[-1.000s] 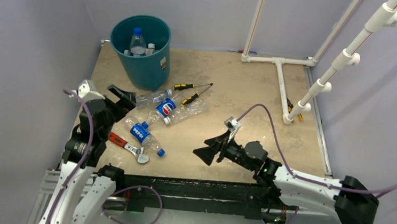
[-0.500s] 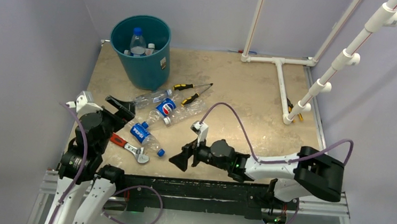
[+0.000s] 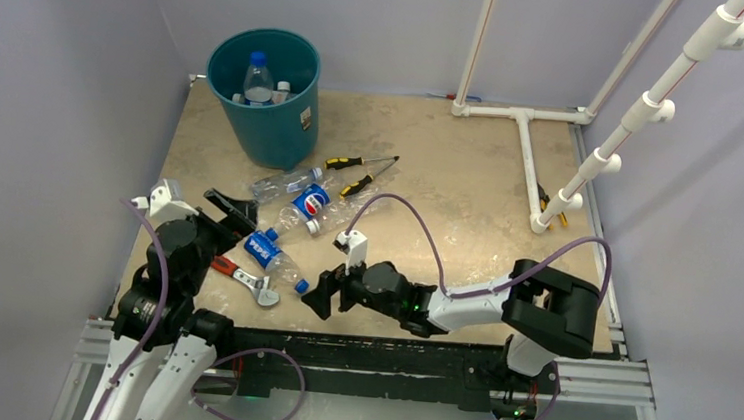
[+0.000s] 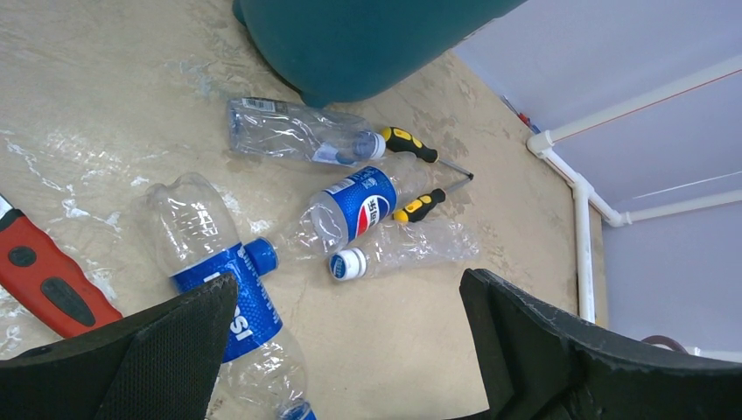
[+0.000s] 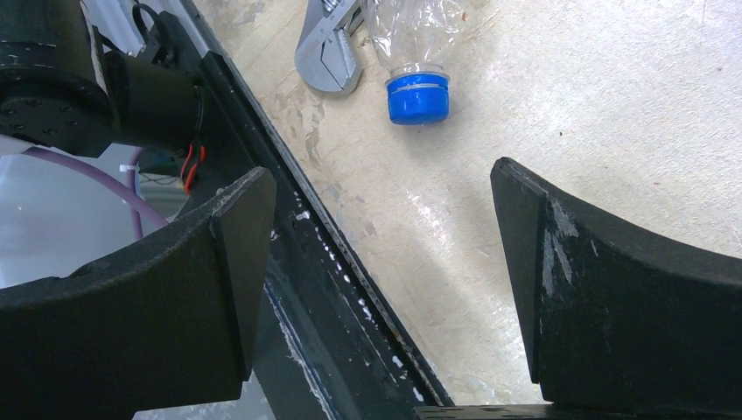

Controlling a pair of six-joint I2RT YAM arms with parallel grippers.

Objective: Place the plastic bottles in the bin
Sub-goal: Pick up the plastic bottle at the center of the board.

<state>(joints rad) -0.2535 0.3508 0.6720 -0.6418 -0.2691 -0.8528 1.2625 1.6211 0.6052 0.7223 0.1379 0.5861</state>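
Note:
The teal bin [image 3: 261, 101] stands at the back left with a few plastic bottles [image 3: 258, 77] inside. More bottles lie on the table in front of it. These are a clear one [image 4: 293, 131], a Pepsi one [image 4: 354, 206], a crushed one with a white cap [image 4: 407, 248] and a near Pepsi bottle [image 4: 219, 262]. My left gripper [image 3: 235, 211] hovers open just left of the near Pepsi bottle [image 3: 266, 252], and in its wrist view the left gripper [image 4: 350, 302] holds nothing. My right gripper [image 3: 320, 293] is open and empty, low by the table's near edge. That bottle's blue cap [image 5: 418, 96] lies just ahead of the right gripper [image 5: 381, 271].
A red-handled wrench [image 3: 240, 277] lies beside the near Pepsi bottle, its metal jaw [image 5: 328, 57] next to the cap. Two yellow-and-black screwdrivers [image 3: 359, 172] lie right of the bottles. White pipes [image 3: 528, 152] stand at the back right. The black front rail [image 5: 350, 289] runs under the right gripper.
My right arm has swung left along the near edge, bringing its open gripper up to the near Pepsi bottle's cap. The left gripper has drawn slightly back toward me, still open.

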